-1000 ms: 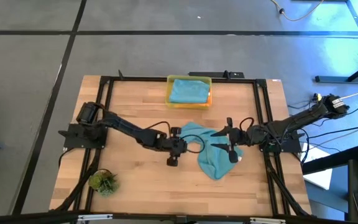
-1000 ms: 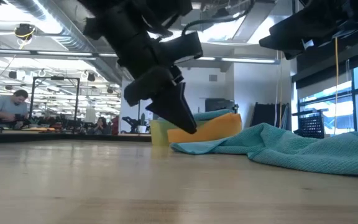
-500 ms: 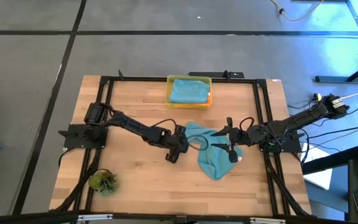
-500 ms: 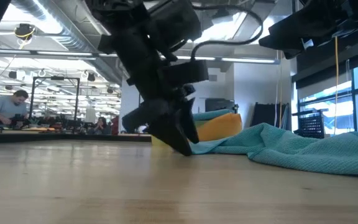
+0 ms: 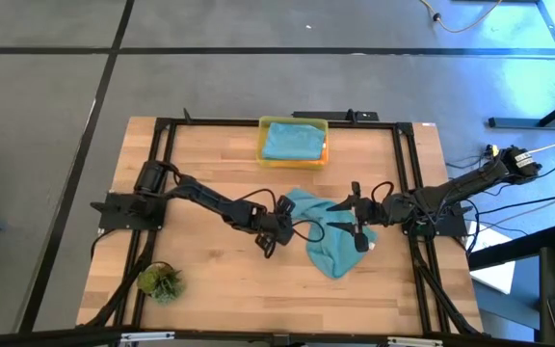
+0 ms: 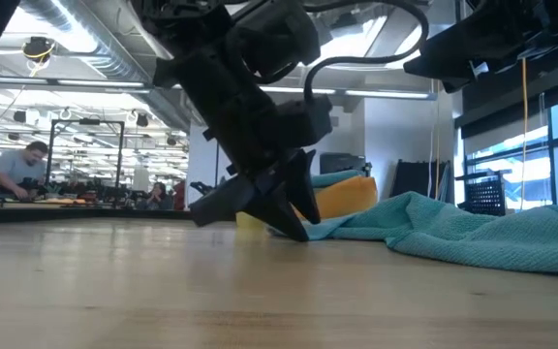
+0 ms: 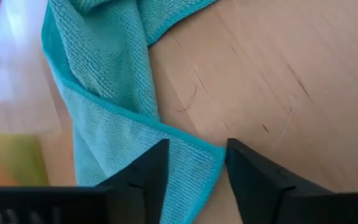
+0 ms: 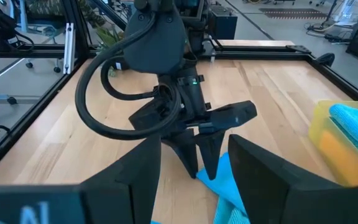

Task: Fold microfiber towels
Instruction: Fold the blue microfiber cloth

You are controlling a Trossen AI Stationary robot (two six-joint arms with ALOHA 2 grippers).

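A teal microfiber towel [image 5: 328, 236] lies crumpled and partly spread on the wooden table right of centre. My left gripper [image 5: 279, 224] is down at the towel's left corner [image 7: 197, 158]. It is open, with one finger on each side of that corner. My right gripper [image 5: 357, 224] hangs open above the towel's middle and holds nothing. At the far edge, the yellow bin [image 5: 263, 145] holds a folded teal towel [image 5: 293, 140] lying on an orange one [image 6: 342, 199]. My left gripper slants down from the table's left with its fingertips [image 8: 197, 163] at table height. The flat corner of the towel [image 7: 197, 158] lies in the gap between them. I cannot tell whether either finger touches the cloth.
A small green plant tuft [image 5: 160, 281] sits at the near left corner. A black metal frame [image 5: 167, 173] runs round the table's edges. Bare wood lies left of the towel and along the near edge.
My left gripper has moved down to the towel's left corner, and has rolled about its own axis. Its fingers stand wider apart than a second ago. The towel has kept its shape, and my right gripper has stayed still.
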